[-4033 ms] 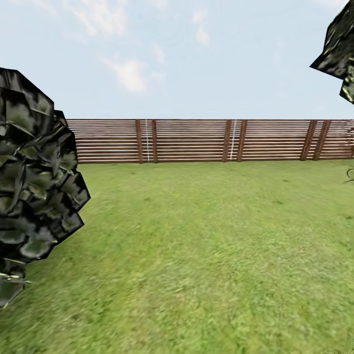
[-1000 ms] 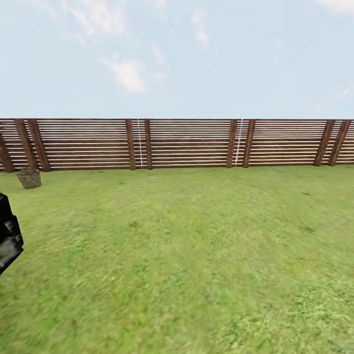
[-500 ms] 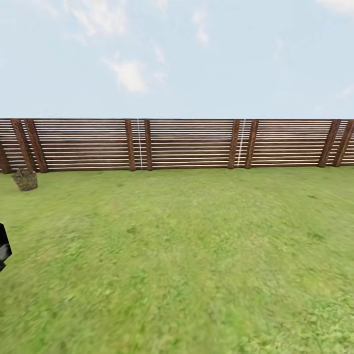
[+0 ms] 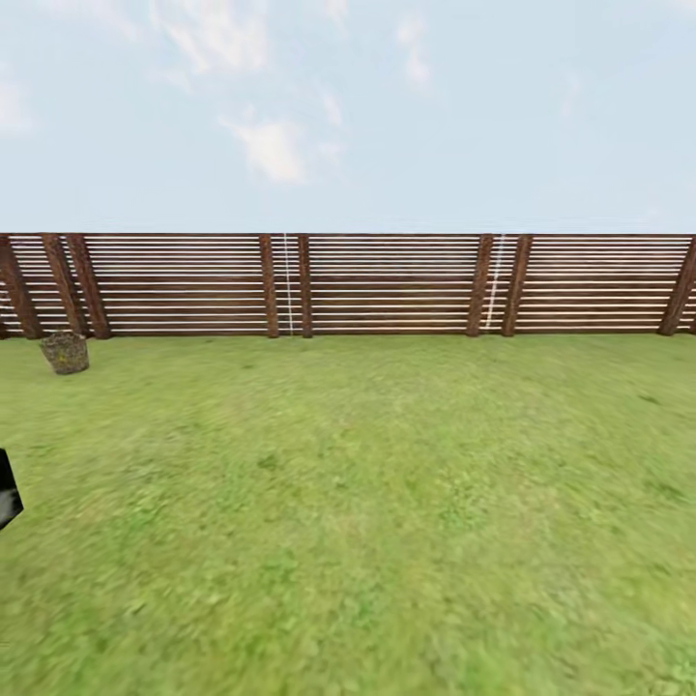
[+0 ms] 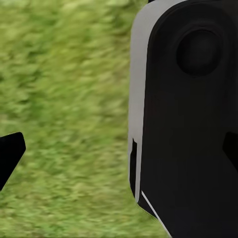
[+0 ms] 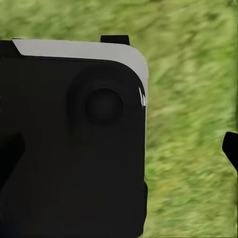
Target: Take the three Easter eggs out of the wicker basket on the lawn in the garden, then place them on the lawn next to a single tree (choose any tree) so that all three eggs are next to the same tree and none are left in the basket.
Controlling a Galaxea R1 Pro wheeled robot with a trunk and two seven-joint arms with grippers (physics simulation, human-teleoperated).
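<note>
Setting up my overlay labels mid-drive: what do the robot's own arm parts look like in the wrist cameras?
Both wrist views show a bulky glossy black casing with a light grey edge band and a round dark recessed disc, over blurred grass. The other casing looks alike. Small black tips show at the frame edges.

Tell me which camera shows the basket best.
The head view: the basket stands far off on the lawn, by the fence. Both wrist views look down at grass and black robot parts.
</note>
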